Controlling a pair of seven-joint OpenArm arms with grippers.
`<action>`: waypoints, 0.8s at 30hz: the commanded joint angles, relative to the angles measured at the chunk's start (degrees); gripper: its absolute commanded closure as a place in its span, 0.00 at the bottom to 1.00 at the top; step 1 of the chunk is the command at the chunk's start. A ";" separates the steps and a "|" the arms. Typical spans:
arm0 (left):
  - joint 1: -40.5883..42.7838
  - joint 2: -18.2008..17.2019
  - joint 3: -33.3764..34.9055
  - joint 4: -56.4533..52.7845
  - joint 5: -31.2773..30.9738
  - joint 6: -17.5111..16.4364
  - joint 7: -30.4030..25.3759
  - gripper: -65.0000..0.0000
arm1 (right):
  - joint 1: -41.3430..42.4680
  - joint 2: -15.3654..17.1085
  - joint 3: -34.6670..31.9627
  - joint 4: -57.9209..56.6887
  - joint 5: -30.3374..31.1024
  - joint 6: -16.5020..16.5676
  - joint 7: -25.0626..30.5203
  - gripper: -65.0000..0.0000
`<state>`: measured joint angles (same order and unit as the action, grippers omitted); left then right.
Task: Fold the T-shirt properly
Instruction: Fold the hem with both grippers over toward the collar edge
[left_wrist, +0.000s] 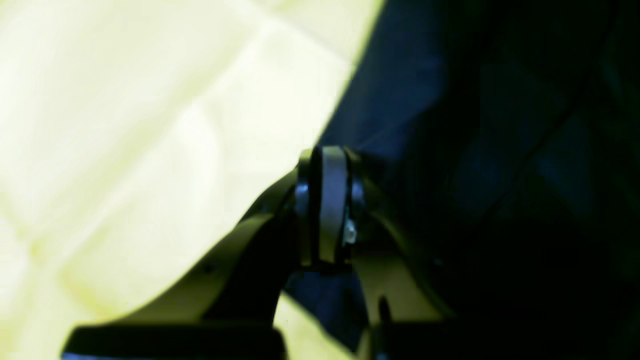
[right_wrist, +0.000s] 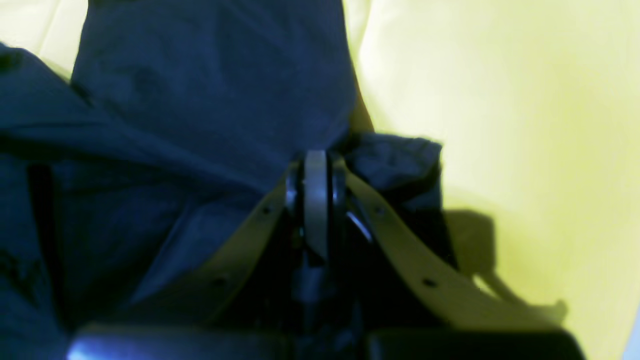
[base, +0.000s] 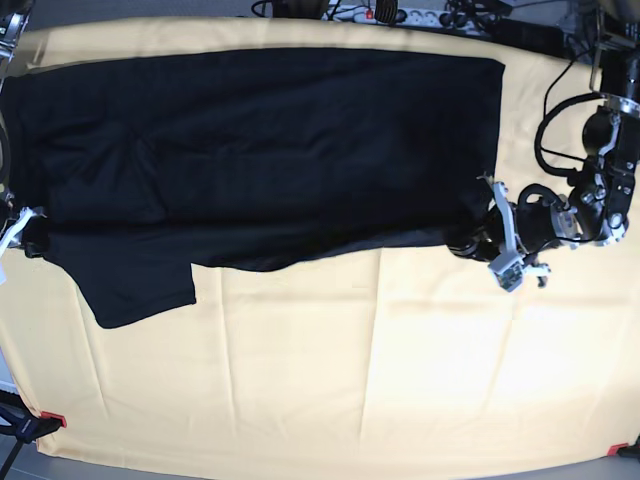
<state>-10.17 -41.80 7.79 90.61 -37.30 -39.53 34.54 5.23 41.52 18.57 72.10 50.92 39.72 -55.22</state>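
Note:
The black T-shirt (base: 270, 150) lies spread across the far half of the table, with one sleeve (base: 140, 290) sticking out toward the front left. At the shirt's right lower corner my left gripper (base: 465, 240) is shut on its edge. The left wrist view shows that gripper (left_wrist: 327, 155) with jaws together where the T-shirt (left_wrist: 450, 150) meets the yellow cloth. My right gripper (base: 28, 238) sits at the shirt's left edge, mostly cut off by the frame. Up close, the right gripper (right_wrist: 316, 157) is shut on bunched folds of the T-shirt (right_wrist: 200, 75).
A pale yellow cloth (base: 350, 380) covers the whole table, pinned by red clips at the front corners (base: 50, 418). Cables and a power strip (base: 400, 12) run along the back edge. The left arm's body (base: 590, 200) stands at the right side.

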 joint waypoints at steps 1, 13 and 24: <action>-0.61 -1.31 -2.10 1.16 -1.27 -0.15 -1.07 1.00 | 1.11 2.23 0.55 0.94 1.92 0.28 0.74 1.00; 2.71 -5.73 -11.34 1.27 -22.58 -0.47 12.68 1.00 | -0.37 4.26 0.55 3.52 4.46 0.28 -1.29 1.00; 2.69 -12.07 -11.37 1.27 -46.97 -0.47 36.06 1.00 | -8.79 8.92 0.55 12.33 4.61 0.28 -3.19 1.00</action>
<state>-6.52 -52.16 -2.70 91.15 -83.72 -39.70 71.09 -4.38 48.56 18.46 83.68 55.13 39.97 -58.78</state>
